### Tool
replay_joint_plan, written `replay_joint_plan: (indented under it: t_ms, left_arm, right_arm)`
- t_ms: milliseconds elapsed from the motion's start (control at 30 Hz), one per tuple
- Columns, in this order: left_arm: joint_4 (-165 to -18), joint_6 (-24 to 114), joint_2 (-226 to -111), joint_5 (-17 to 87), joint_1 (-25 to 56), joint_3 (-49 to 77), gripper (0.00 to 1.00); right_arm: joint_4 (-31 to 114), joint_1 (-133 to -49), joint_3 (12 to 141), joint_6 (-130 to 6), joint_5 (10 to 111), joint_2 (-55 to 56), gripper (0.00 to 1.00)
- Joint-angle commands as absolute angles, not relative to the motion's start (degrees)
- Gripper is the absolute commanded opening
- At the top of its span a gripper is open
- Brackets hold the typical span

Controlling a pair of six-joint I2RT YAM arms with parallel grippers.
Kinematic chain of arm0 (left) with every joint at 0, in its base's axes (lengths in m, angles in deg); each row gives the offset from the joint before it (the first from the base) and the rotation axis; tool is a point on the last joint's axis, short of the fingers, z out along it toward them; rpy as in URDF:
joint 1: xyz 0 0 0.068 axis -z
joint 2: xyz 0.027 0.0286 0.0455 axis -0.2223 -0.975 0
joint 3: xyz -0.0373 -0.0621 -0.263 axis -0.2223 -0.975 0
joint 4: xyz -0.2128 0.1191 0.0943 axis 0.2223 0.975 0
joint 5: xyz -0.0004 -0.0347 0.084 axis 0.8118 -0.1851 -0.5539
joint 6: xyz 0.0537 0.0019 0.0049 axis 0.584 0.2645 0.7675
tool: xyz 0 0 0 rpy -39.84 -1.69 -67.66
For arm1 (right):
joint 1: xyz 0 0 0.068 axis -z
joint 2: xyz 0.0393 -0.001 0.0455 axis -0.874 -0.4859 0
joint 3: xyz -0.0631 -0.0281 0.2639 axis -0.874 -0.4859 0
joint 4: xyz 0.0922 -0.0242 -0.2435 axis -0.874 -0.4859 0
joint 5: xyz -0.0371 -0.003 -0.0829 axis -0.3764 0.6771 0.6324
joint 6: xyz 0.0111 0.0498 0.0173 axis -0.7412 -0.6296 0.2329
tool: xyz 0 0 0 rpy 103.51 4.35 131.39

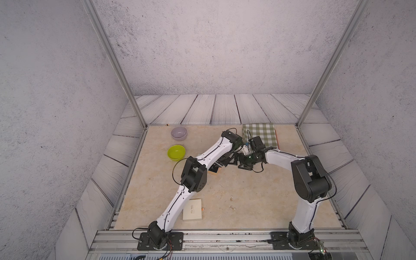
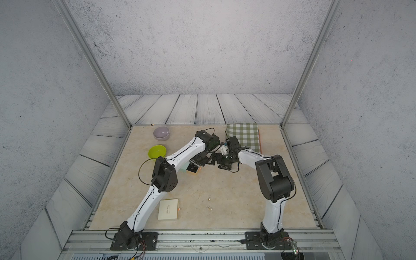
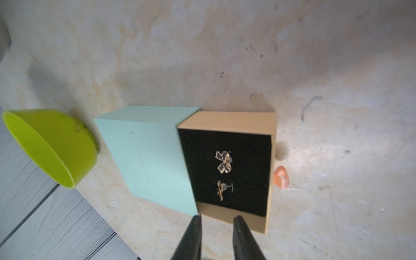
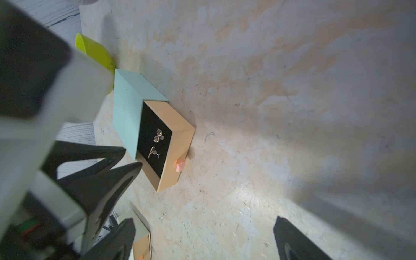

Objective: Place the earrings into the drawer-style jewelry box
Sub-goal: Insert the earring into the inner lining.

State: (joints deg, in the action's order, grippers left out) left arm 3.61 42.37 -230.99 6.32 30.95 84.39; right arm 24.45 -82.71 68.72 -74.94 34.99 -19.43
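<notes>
On your mottled beige worktop [image 3: 225, 56] the mint-green jewelry box [image 3: 146, 155] has its tan drawer [image 3: 227, 119] pulled out. Your right tool [image 4: 202, 238] gapes wide and empty; your left tool [image 3: 216, 227], slightly parted, holds nothing. Two gold bow-shaped earrings [image 3: 224, 162] lie on the drawer's black lining.

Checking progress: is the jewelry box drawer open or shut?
Open: the drawer is slid out of its mint sleeve, showing two earrings on black lining.
</notes>
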Motion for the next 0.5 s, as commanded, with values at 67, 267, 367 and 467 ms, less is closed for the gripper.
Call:
replay_joint_plan:
  t_ms: [67,267,367,467]
  left_arm:
    - [3.82,40.42,-224.06,10.24,29.43,82.1,0.27]
    - [-12.8,39.36,-209.54,18.99,21.65,62.23,0.53]
    - [-21.15,39.11,-204.35,24.58,16.22,53.39,0.67]
    - [-23.28,40.12,-204.16,29.71,12.74,50.75,0.73]
  right_arm:
    - [26.38,-82.73,67.68,-76.24,32.83,-19.36,0.99]
    - [30.03,-83.16,65.51,-79.11,30.55,-18.85,0.99]
    - [31.67,-83.99,64.9,-80.54,29.64,-19.03,0.99]
    - [32.82,-85.19,64.84,-81.44,29.21,-19.24,0.99]
